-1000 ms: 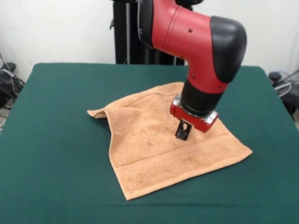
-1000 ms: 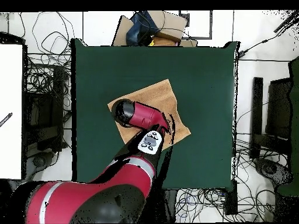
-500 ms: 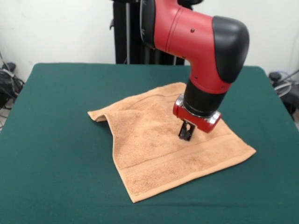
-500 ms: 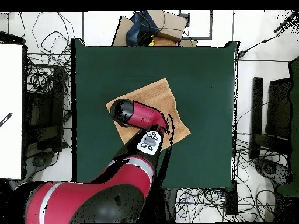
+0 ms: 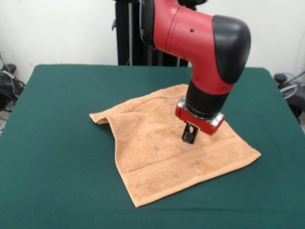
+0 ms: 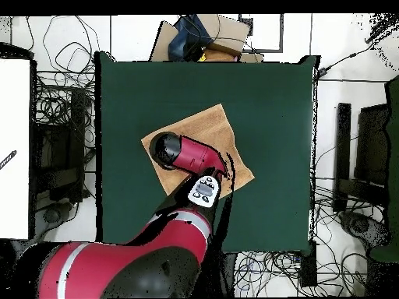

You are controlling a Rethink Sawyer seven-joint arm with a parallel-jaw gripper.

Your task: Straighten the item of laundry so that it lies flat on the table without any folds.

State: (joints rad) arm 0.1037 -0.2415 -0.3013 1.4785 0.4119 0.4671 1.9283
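The item of laundry (image 5: 157, 152), a light orange-tan towel, lies spread on the dark green table (image 5: 57, 157), right of the middle. Its left corner (image 5: 100, 116) is bunched up, and a raised crease runs down from there along the left edge. My gripper (image 5: 188, 138) points straight down onto the towel's right half. The fingers are shut, with their tips in the cloth. In the overhead view the towel (image 6: 204, 128) shows beyond the arm's red wrist (image 6: 185, 153), and that wrist hides the gripper.
The arm's bulky red and black wrist (image 5: 209, 62) hangs over the towel's far right part. Cables and equipment lie on the floor on both sides of the table (image 6: 265, 101). A cardboard box (image 6: 209, 35) sits just past the table's top edge in the overhead view.
Over the last second the towel has slid slightly to the right and nearer in the front view, together with the gripper. In the last half second the wrist shifted a little left.
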